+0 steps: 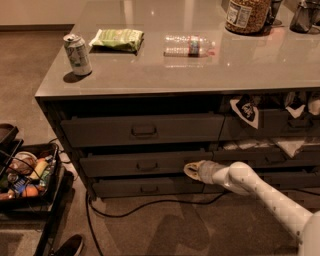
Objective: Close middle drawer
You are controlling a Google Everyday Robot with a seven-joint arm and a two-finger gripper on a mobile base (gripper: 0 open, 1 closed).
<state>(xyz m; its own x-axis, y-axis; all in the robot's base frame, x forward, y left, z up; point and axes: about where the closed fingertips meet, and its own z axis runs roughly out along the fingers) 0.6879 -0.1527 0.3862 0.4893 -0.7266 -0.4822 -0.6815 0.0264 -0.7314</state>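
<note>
The middle drawer [145, 163] is a wide dark grey drawer front with a small centred loop handle [147, 165]. It sits under the taller top drawer [142, 129] and above the slim bottom drawer [145, 186]. Its front stands nearly flush with the cabinet, with only a dark slit above it. My gripper [190, 169] is at the right end of the middle drawer front, touching or almost touching it. The white arm [260, 192] reaches in from the lower right.
On the counter [200, 75] lie a soda can [78, 54], a green chip bag [118, 39], a water bottle [189, 45] and a jar [247, 15]. Right-hand drawers [280, 125] hang open with cloths. A black cable [150, 204] crosses the floor. A basket of items [27, 175] stands left.
</note>
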